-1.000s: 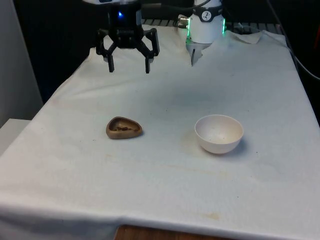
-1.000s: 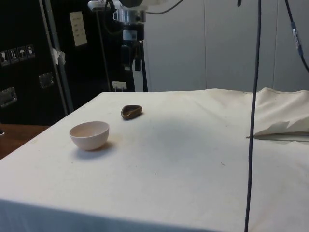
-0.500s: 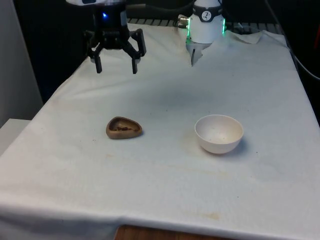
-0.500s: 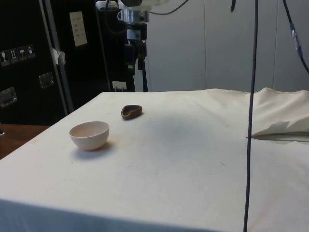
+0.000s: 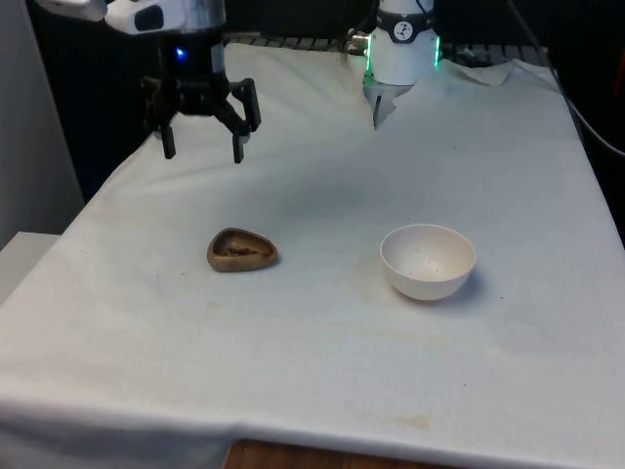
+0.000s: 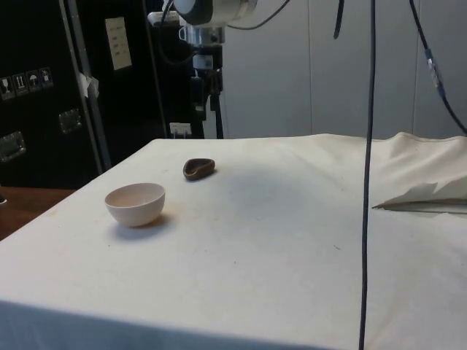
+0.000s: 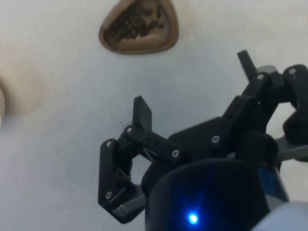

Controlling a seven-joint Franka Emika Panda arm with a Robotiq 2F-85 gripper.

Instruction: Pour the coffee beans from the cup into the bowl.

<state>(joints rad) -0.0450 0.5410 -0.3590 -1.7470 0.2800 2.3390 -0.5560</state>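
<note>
Here: one cup (image 5: 242, 250), one bowl (image 5: 428, 261); hand (image 5: 203, 150) spread wide, empty.

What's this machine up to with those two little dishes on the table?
It's meant to tip coffee beans from the small brown cup into the white bowl, but it hasn't touched either yet. The gripper hangs open and empty above the white cloth, farther back than the cup and toward the front view's left. The cup sits upright on the cloth with the dark beans inside it, apart from the bowl, which looks empty. Picking up the cup is probably next.
</note>
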